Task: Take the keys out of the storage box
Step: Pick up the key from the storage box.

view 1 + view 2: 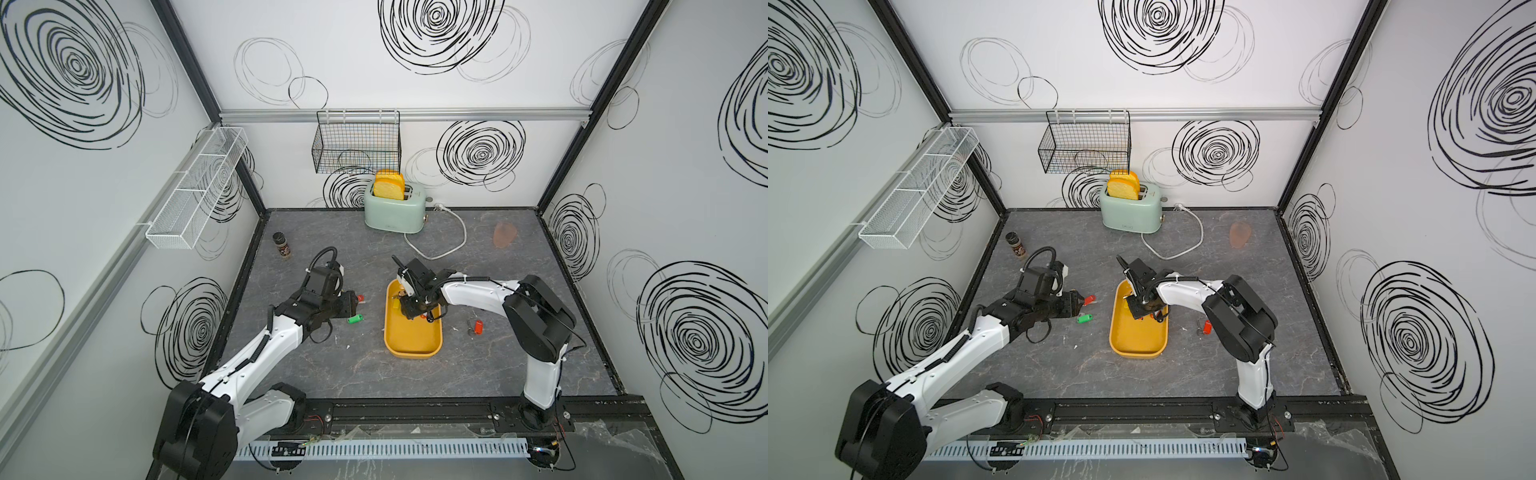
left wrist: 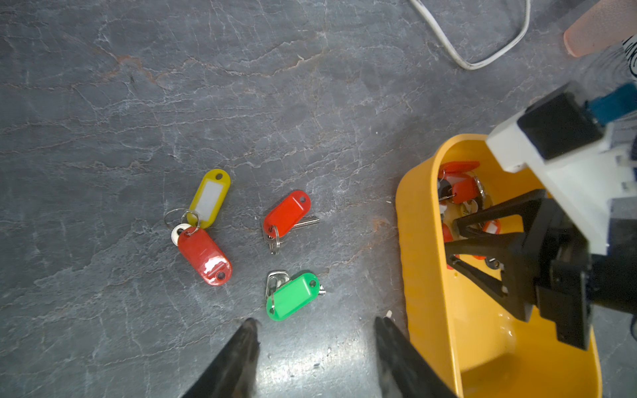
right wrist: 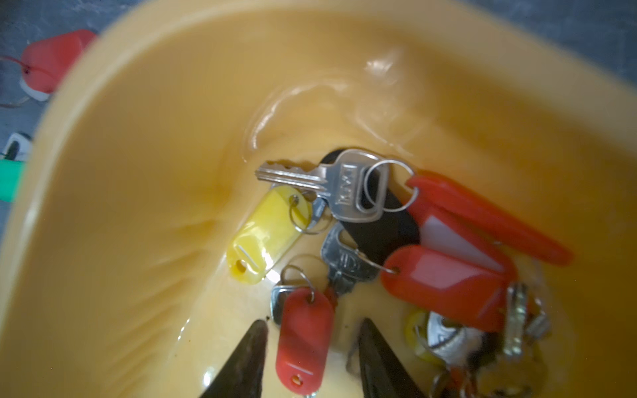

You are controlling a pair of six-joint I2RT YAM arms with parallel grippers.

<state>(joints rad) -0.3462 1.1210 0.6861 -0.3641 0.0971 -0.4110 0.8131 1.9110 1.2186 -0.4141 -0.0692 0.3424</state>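
Right end effector (image 3: 313, 330) sits low in the storage box (image 3: 138, 172) among the keys (image 3: 344, 193), jaws parted astride a red-tagged key (image 3: 305, 344) — ready to pinch, nothing gripped — while the left end effector (image 2: 317, 324) hangs open, empty, outside.

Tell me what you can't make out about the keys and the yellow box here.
- Right wrist view: the keys piled toward the picture's edge are blurred and cut off; no count possible.
- Both top views: the right gripper hides most of what lies in the storage box.
- Top views: the red-tagged key beside the right arm is too small for detail.
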